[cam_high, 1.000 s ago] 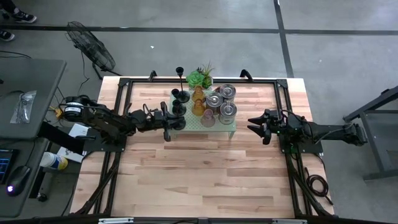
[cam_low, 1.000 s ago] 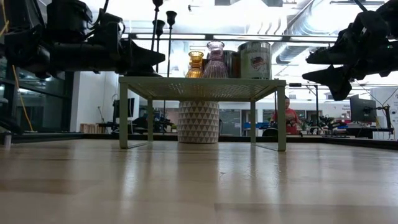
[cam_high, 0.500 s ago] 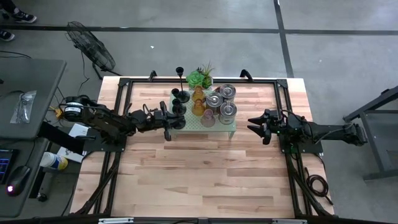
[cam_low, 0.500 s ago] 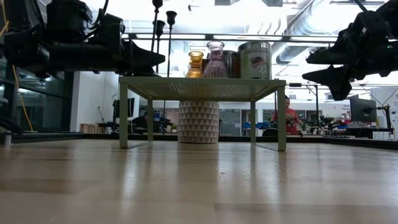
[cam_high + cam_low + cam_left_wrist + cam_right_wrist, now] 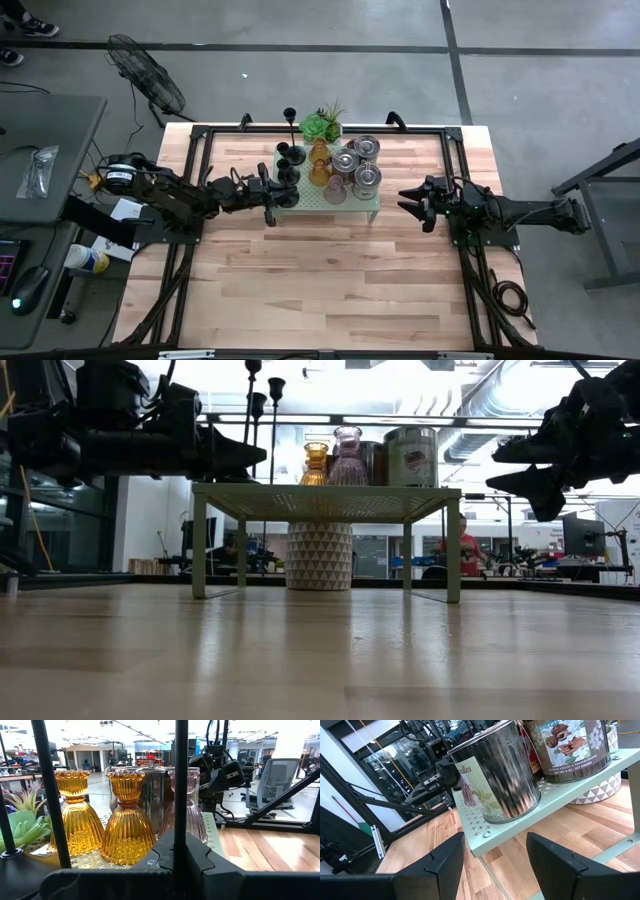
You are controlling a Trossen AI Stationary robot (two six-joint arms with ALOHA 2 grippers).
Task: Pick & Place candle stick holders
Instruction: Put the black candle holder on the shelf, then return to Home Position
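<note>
Left wrist view: black holder stem (image 5: 180, 785) within left end effector (image 5: 175, 857).

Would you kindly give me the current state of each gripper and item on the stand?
Left gripper: shut on a black candle holder's thin stem, at the stand's left end.
Right gripper: jaws open, empty, apart from the stand's right end.
Amber glass holders: upright on the stand.
Silvery tins: upright on the stand.
Green stand: standing level on the table.
</note>
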